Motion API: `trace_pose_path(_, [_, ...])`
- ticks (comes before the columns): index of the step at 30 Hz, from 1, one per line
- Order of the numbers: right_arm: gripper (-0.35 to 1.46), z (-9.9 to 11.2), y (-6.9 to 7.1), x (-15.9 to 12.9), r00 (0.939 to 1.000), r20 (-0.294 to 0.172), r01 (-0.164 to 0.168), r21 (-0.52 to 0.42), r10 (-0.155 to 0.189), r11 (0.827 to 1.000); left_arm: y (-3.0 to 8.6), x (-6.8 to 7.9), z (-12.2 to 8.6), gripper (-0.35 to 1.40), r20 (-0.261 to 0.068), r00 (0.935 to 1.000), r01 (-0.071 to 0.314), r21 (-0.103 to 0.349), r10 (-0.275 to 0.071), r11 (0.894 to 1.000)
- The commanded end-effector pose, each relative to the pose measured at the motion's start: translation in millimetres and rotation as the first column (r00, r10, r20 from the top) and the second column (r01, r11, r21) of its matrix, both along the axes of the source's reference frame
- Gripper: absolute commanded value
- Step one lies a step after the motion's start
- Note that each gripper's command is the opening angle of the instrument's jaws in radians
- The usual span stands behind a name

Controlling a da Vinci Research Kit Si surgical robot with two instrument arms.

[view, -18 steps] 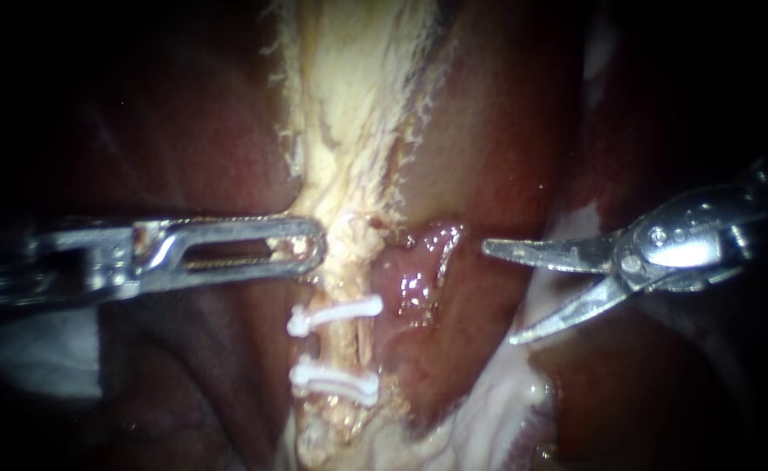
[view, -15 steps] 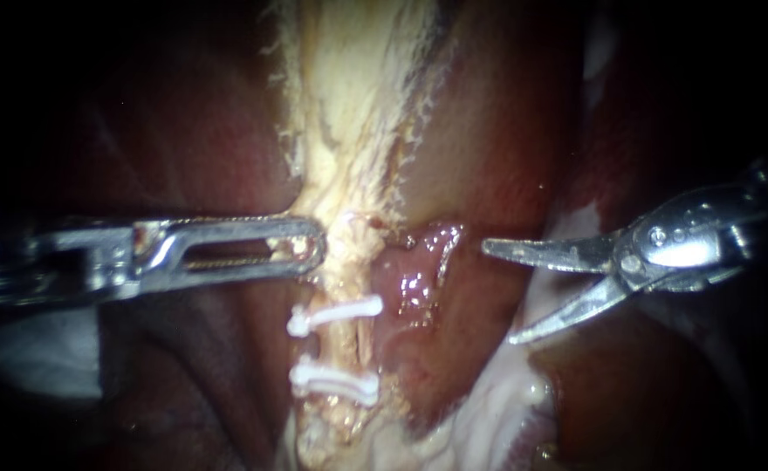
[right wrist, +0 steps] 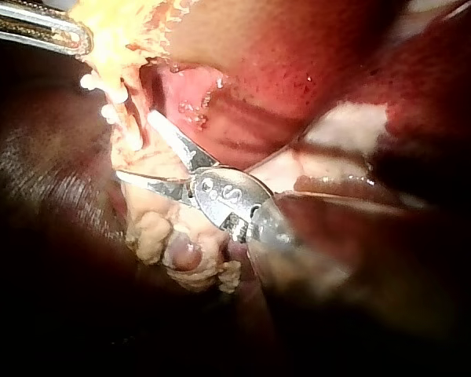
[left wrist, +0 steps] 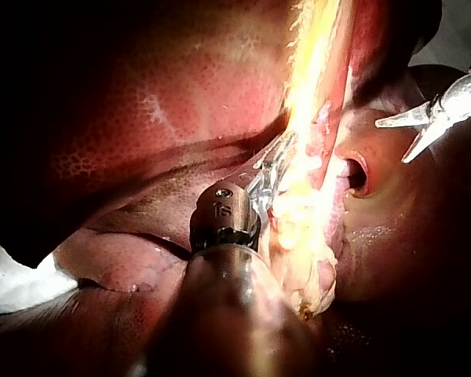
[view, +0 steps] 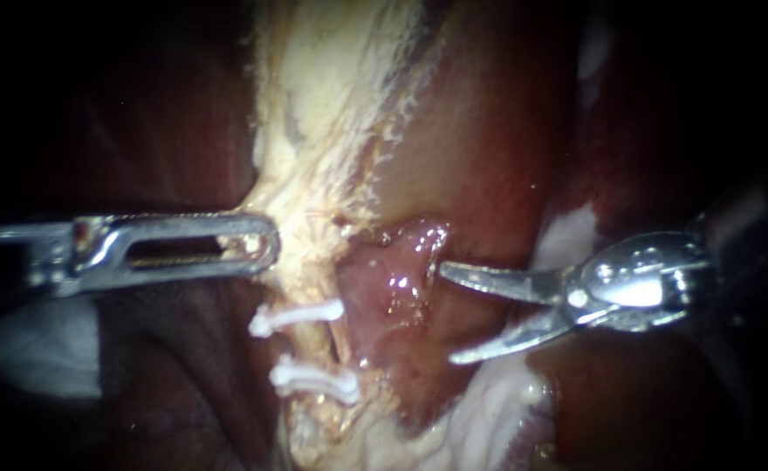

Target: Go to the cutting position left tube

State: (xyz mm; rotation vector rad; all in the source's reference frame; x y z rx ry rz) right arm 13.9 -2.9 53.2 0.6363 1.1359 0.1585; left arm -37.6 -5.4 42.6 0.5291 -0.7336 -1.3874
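Note:
A pale yellowish tube [view: 321, 349] runs down the middle of the endoscope view with two white clips [view: 297, 317] [view: 314, 382] across it. My left instrument [view: 272, 244] comes in flat from the left, jaws shut on the pale tissue [view: 314, 235] just above the upper clip. The left wrist view shows those jaws [left wrist: 272, 168] biting the same yellow strand [left wrist: 310, 94]. My right instrument [view: 447, 314] has curved blades standing open, to the right of the clips, over a wet pink patch [view: 393, 283]. In the right wrist view the blades [right wrist: 137, 148] point at the clipped strand [right wrist: 129, 129].
Dark red liver [view: 489, 148] lies on both sides of the pale strand. Whitish tissue [view: 489, 410] sits below the right blades. A white patch [view: 26, 349] shows under the left shaft. My right instrument's blades [left wrist: 414, 129] show beyond the strand in the left wrist view.
The clipped strand, the tissue beside it and my left instrument have shifted left in the endoscope view. Against the tissue, my right instrument has moved a little left and down, closer to the clips, blades still open. The left instrument keeps its hold.

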Motion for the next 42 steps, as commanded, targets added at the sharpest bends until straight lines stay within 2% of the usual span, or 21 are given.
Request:
trace_pose_path(1, [1.43,0.3,-0.3,0.5,1.0,0.003,0.006,0.012,-0.006,1.0,0.0,0.1,-0.1,-0.35,0.001,1.0,0.003,-0.003,-0.003,1.0])
trace_pose_path(5, [1.42,1.6,-1.9,2.8,0.999,0.019,0.039,0.054,-0.04,0.998,0.2,0.4,-0.4,-0.35,0.002,1.0,0.005,-0.004,-0.005,1.0])
trace_pose_path(9, [1.42,2.9,-3.2,4.8,0.9981,0.02,0.055,0.094,-0.057,0.994,0.1,0.5,-0.6,-0.35,0.004,1.0,0.007,-0.005,-0.007,1.0])
trace_pose_path(18, [1.42,5.5,-4.7,7.7,0.9959,0.041,0.075,0.142,-0.081,0.987,-0.1,0.4,-0.9,-0.35,0.003,1.0,0.008,-0.005,-0.008,1.0])
trace_pose_path(31, [1.4,7.8,-5.0,9.1,0.9945,0.056,0.078,0.161,-0.088,0.984,-0.3,0.2,-1.3,-0.35,0.004,0.9999,0.012,-0.006,-0.012,1.0])
trace_pose_path(42, [1.4,8.7,-5.0,11.0,0.9943,0.052,0.083,0.166,-0.093,0.983,-0.5,0.0,-1.7,-0.35,0.003,0.9999,0.013,-0.006,-0.013,1.0])
